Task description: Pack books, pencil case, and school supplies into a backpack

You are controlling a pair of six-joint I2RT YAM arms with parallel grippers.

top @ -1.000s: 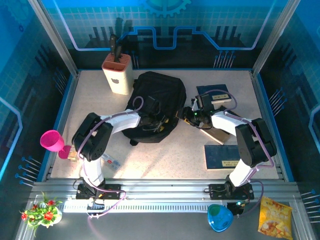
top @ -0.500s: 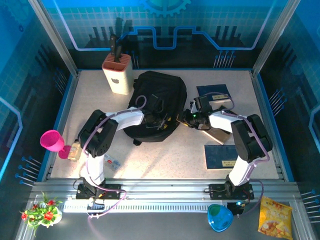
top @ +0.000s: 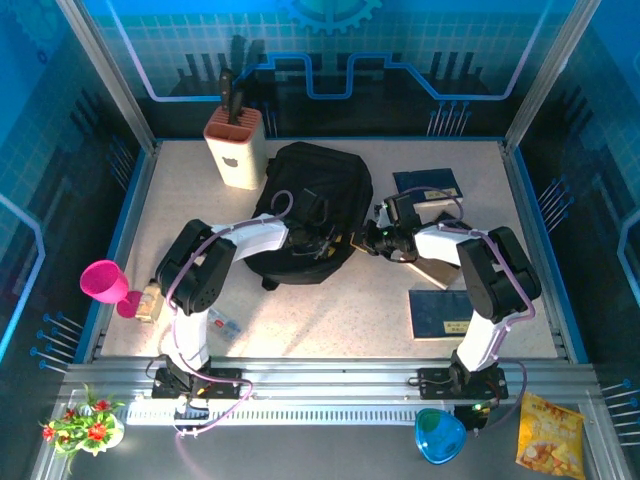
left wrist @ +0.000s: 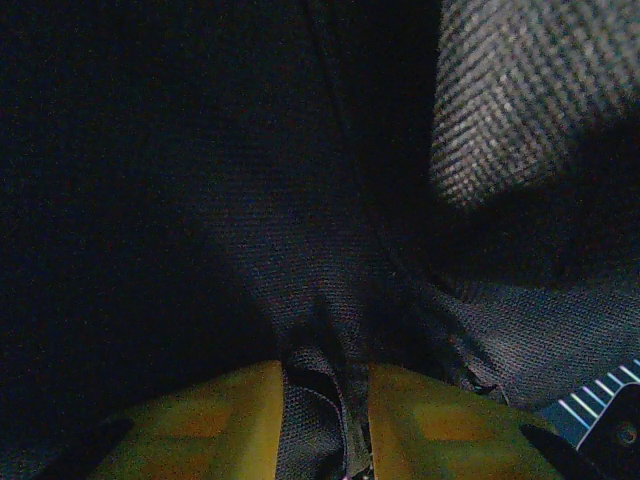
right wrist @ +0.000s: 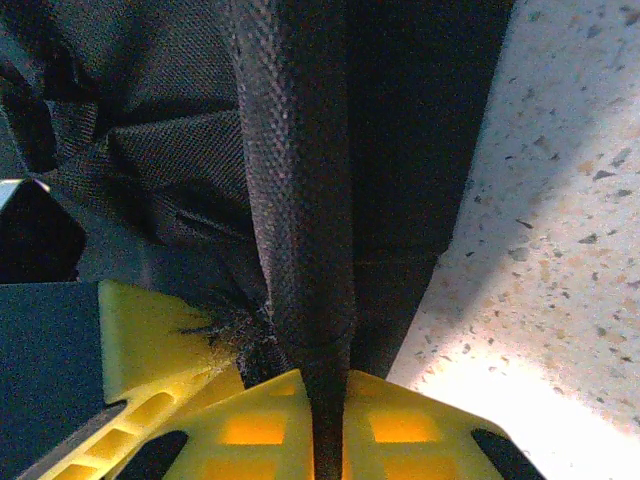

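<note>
Right pincer edged leftward, clenched on coarse woven backpack fold; left pincer pinching same black fabric.

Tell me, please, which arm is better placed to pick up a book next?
Right, probably: the books lie on its side, close to the right hand, whereas the left hand pinches the backpack mid-body. It must first release its fold.
</note>
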